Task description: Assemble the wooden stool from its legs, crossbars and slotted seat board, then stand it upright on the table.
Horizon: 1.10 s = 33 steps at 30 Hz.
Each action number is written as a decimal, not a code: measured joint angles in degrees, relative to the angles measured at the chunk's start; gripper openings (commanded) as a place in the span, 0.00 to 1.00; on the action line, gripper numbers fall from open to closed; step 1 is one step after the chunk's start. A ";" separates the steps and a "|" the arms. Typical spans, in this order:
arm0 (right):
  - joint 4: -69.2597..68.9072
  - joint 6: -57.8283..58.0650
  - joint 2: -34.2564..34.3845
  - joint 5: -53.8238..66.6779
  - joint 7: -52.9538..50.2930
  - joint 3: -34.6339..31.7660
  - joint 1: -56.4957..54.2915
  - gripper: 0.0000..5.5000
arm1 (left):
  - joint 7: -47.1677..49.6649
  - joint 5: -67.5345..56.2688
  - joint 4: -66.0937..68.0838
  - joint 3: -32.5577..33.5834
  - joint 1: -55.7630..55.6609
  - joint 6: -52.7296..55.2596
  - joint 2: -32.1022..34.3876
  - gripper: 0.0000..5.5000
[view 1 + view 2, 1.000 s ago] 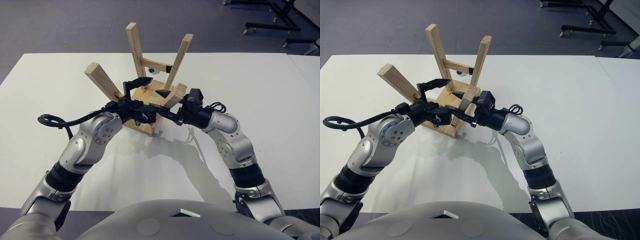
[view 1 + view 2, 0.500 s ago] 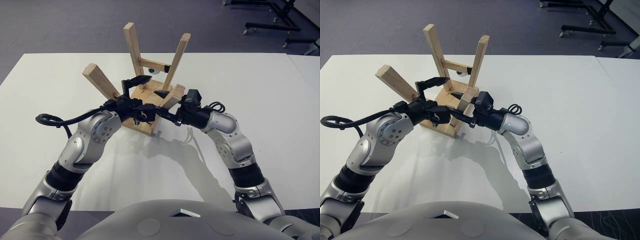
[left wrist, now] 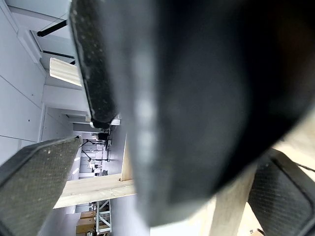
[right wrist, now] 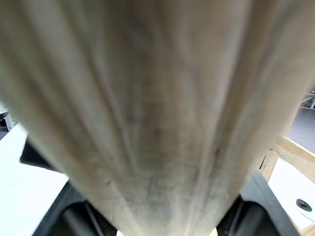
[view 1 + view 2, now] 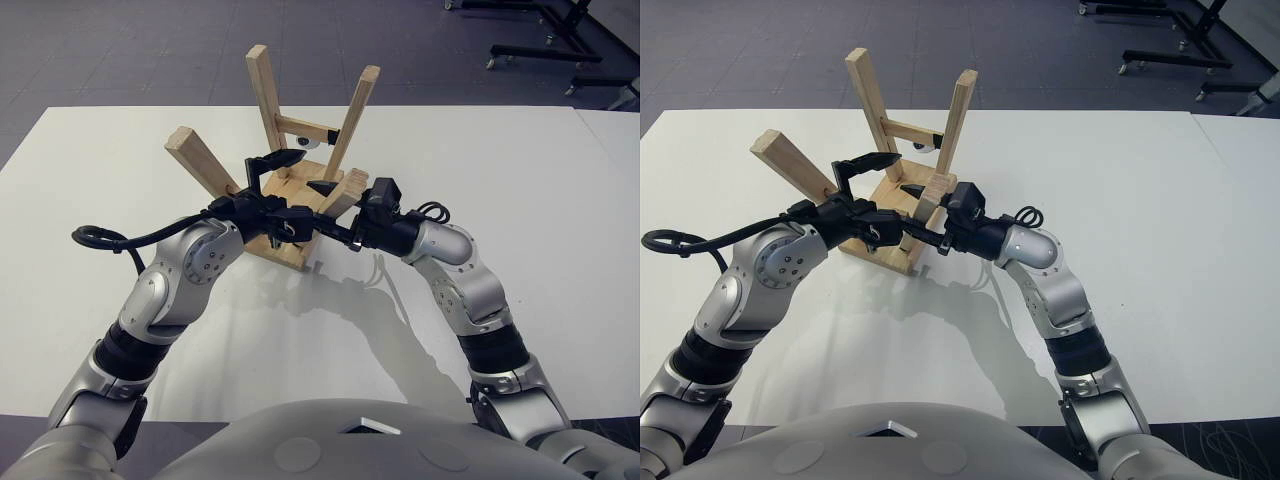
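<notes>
- The pale wooden stool (image 5: 268, 100) sits upside down and tilted at the middle of the white table (image 5: 560, 250), its four legs pointing up and outward.
- Its slotted seat board (image 5: 290, 256) is lowest, with the near edge towards the robot.
- A short crossbar (image 5: 310, 127) joins the two far legs.
- The left gripper (image 5: 292, 186) is at the stool's near-left side, beside the splayed leg (image 5: 200, 160). Its black fingers (image 3: 93, 64) stand wide apart over the underside of the seat (I cannot tell whether either one presses on the wood).
- The right gripper (image 5: 326, 208) is clamped on the near-right leg (image 4: 147, 123), whose wood runs between the two fingers in the right wrist view.
- The two grippers are close together over the seat.
</notes>
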 measured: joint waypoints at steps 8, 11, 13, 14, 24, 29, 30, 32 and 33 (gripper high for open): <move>-0.38 1.81 -0.15 0.00 -0.34 0.03 -0.69 0.38 | -1.03 -0.45 -1.04 1.35 -1.39 0.14 -0.01 0.98; -0.73 3.18 -0.23 0.03 -0.48 -0.01 -1.23 0.38 | -1.04 -0.44 -1.04 1.38 -1.40 0.12 -0.02 0.98; -0.92 3.97 -0.25 0.04 -0.66 -0.01 -1.60 0.38 | -1.04 -0.44 -1.10 1.38 -1.39 0.12 -0.02 0.98; -1.07 4.56 -0.26 0.05 -0.80 -0.01 -1.79 0.38 | -1.04 -0.43 -1.10 1.38 -1.39 0.11 -0.02 0.98; -2.46 7.96 -0.64 0.07 -1.87 -0.26 -2.76 0.38 | -1.06 -0.43 -1.17 1.38 -1.37 0.05 -0.02 0.98; -2.50 9.61 -0.61 0.09 -2.05 -0.30 -3.72 0.38 | -0.99 -0.42 -1.17 1.38 -1.23 -0.12 -0.02 0.98; -2.50 9.66 -0.58 0.08 -2.08 -0.30 -3.74 0.38 | -0.86 -0.39 -1.18 1.38 -1.04 -0.17 -0.02 0.98; -2.51 9.69 -0.53 0.06 -2.15 -0.21 -3.75 0.38 | -0.78 -0.38 -1.17 1.38 -0.51 -0.37 -0.01 0.98; -2.52 9.69 -0.51 0.06 -2.17 -0.16 -3.76 0.38 | -0.72 -0.36 -1.17 1.38 -0.21 -0.47 0.00 0.98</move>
